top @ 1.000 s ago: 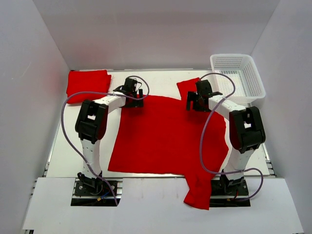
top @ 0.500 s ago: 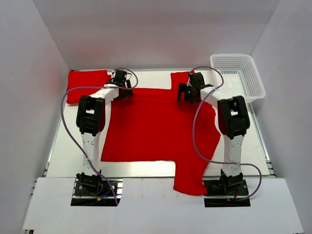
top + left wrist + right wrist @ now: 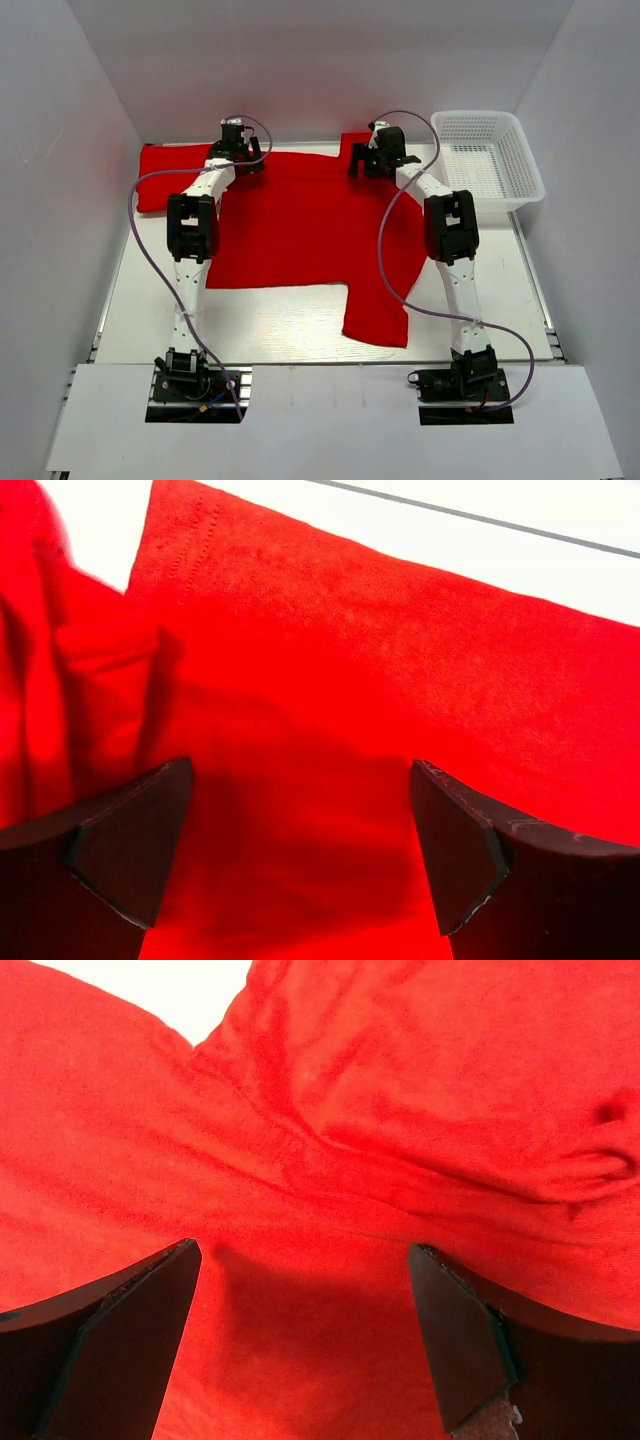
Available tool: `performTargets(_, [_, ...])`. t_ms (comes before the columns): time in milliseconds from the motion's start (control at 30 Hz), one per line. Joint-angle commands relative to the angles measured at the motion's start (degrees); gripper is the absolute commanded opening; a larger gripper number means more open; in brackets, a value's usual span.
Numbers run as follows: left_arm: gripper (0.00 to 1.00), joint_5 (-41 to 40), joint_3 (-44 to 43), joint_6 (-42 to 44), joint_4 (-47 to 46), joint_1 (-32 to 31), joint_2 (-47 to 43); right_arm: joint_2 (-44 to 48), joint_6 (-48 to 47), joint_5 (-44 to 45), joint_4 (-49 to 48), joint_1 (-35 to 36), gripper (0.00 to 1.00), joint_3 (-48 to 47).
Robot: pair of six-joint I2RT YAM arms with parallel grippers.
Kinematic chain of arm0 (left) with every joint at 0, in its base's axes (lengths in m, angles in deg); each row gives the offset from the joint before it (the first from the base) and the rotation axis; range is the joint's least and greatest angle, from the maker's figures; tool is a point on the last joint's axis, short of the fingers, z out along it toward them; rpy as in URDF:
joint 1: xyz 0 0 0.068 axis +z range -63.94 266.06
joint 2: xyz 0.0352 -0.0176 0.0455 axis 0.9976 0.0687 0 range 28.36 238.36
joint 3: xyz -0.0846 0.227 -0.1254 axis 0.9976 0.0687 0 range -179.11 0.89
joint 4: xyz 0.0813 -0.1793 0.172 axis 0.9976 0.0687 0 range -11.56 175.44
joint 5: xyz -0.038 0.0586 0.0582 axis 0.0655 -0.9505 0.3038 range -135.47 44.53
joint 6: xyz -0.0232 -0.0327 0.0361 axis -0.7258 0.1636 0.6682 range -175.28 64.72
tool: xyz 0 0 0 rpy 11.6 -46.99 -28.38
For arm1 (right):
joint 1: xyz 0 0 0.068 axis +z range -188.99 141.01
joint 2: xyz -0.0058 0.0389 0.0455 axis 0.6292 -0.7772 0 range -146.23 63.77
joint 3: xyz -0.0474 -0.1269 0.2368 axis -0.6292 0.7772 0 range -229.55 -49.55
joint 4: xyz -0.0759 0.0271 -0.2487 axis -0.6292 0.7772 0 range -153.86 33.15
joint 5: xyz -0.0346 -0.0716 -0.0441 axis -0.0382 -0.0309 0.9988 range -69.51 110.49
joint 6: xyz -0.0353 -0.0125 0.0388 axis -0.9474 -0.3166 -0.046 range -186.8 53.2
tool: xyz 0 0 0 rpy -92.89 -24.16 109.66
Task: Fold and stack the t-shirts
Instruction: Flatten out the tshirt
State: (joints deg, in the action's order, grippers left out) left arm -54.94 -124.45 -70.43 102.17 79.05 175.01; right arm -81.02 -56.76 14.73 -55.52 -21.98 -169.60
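A bright red t-shirt (image 3: 300,230) lies spread flat over the middle and back of the table, with one sleeve (image 3: 375,315) pointing toward the near edge. A second red t-shirt (image 3: 165,172) lies folded at the back left corner. My left gripper (image 3: 237,150) is over the spread shirt's back left edge, next to the folded one. In the left wrist view it (image 3: 300,770) is open, jaws wide apart, with red cloth (image 3: 400,660) below. My right gripper (image 3: 368,160) is over the back right part, also open (image 3: 300,1250) above rumpled cloth (image 3: 350,1080).
A white mesh basket (image 3: 530,170) stands at the back right corner, beside the right arm. White walls close in the back and both sides. Bare table top (image 3: 270,320) shows near the front. Both arms are stretched far out toward the back.
Both arms have reached toward the back wall, and the spread shirt has slid back with them. Its sleeve no longer hangs over the near edge.
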Motion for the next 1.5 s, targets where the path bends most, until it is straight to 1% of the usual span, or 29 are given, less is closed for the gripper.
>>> performTargets(0, [1.0,9.64,-0.6,0.66,-0.43,-0.11,0.14,0.2,-1.95,-0.04,-3.67,-1.37,0.9,-3.43])
performTargets(200, [1.0,11.5,0.7,2.67,-1.75,-0.11,-8.28,8.36,-7.22,-0.82,-2.54,-1.37,0.9,-1.86])
performTargets(267, [1.0,12.2,-0.94,3.73,-0.97,-0.11,-10.41,11.45,-8.89,-1.01,0.88,-0.93,0.9,-1.51])
performTargets(300, [1.0,12.2,-1.48,4.34,1.39,-0.11,-11.55,15.72,-8.9,-1.18,1.85,-0.76,0.9,0.85])
performTargets(333, [1.0,12.2,-1.49,4.35,2.37,-0.11,-14.35,17.59,-8.99,-1.53,3.07,-0.67,0.9,2.26])
performTargets(367, [1.0,12.2,1.04,4.35,3.16,-0.64,-16.37,21.35,-8.81,-2.41,3.09,-0.75,0.9,4.1])
performTargets(400, [1.0,12.2,3.58,4.35,3.17,-0.64,-18.74,23.39,-8.64,-2.94,3.17,-0.76,0.9,11.69])
performTargets(433, [1.0,12.2,6.83,3.74,3.17,-0.64,-21.55,30.11,-7.94,-4.33,2.04,-0.67,0.9,14.9])
performTargets(467, [1.0,11.59,14.43,3.21,2.56,-0.64,-27.85,32.53,-7.5,-5.65,1.25,-0.41,0.9,25.37])
performTargets(500, [1.0,10.8,18.51,1.81,2.03,-1.16,-31.13,34.9,-7.49,-6.01,-0.85,-0.14,0.9,28.78])
performTargets(533, [1.0,10.27,22.55,0.67,1.5,-1.17,-34.38,41.37,-6.8,-6.54,-2.17,0.47,0.9,31.78])
performTargets(567, [1.0,10.27,30.51,-0.65,1.5,-1.17,-40.85,43.26,-6.62,-6.55,-1.66,1.26,0.9,39.2])
performTargets(600, [1.0,9.13,34.51,-2.05,1.5,-1.17,-44.14,45.1,-6.35,-6.46,-1.05,1.61,0.9,41.02])
performTargets(633, [1.0,9.12,38.38,-6.07,2.02,-1.17,-47.21,49.82,-5.74,-5.85,0.0,2.4,0.9,42.95])
performTargets(667, [1.0,9.12,46.16,-7.33,2.03,-1.17,-50.2,51.35,-4.95,-5.58,2.01,3.19,0.9,48.62])
performTargets(700, [1.0,9.65,49.89,-8.56,2.03,-1.17,-53.1,54.23,-4.16,-5.58,2.47,3.63,0.9,50.77])
performTargets(733, [1.0,9.65,56.71,-11.18,3.24,-1.17,-58.79,55.74,-3.63,-4.88,2.65,4.94,0.9,52.88])
performTargets(767, [1.0,8.69,59.74,-13.12,4.3,-1.17,-61.37,58.72,-1.02,-3.74,2.65,5.48,0.9,59.51])
performTargets(800, [1.0,5.55,62.56,-15.49,5.7,-1.17,-63.83,61.79,0.05,-2.95,2.56,5.75,0.9,61.58])
performTargets(833, [1.0,4.3,68.07,-18.74,6.59,-1.17,-66.21,63.3,1.11,-2.33,2.82,6.71,0.9,63.6])
performTargets(867, [1.0,3.59,70.21,-19.81,8.51,-0.3,-70.49,67.58,3.82,-1.28,3.52,6.98,0.9,68.06])
performTargets(933, [1.0,0.62,75.04,-22.35,11.41,-0.29,-73.95,70.42,4.89,-0.84,5.1,7.85,0.9,71.25])
performTargets(967, [1.0,-2.27,76.46,-23.24,14.91,-0.29,-75.36,74.79,6.73,-0.4,5.8,8.03,0.9,73.62])
performTargets(1000, [1.0,-2.91,79.52,-23.77,15.9,-0.29,-77.89,76.14,7.35,-0.48,6.6,8.21,0.9,74.77])
performTargets(1033, [1.0,-2.92,81.03,-23.78,16.61,-0.29,-78.88,77.45,8.66,-0.39,6.95,8.56,0.9,77.13])
performTargets(1067, [1.0,-5.88,82.09,-26.13,18.36,-0.29,-79.76,81.21,9.72,-0.13,8.09,8.56,0.9,79.33])
performTargets(1200, [1.0,-7.66,86.4,-28.96,16.19,0.32,-82.22,85.28,11.57,0.04,11.6,8.74,0.9,82.87])
performTargets(1333, [1.0,-7.66,86.4,-28.96,11.44,0.85,-81.7,85.38,10.62,-1.36,17.39,9.0,0.9,82.52])
performTargets(1467, [1.0,-7.66,86.4,-29.66,9.42,1.38,-77.31,84.94,9.91,-0.66,19.87,8.91,0.9,81.47])
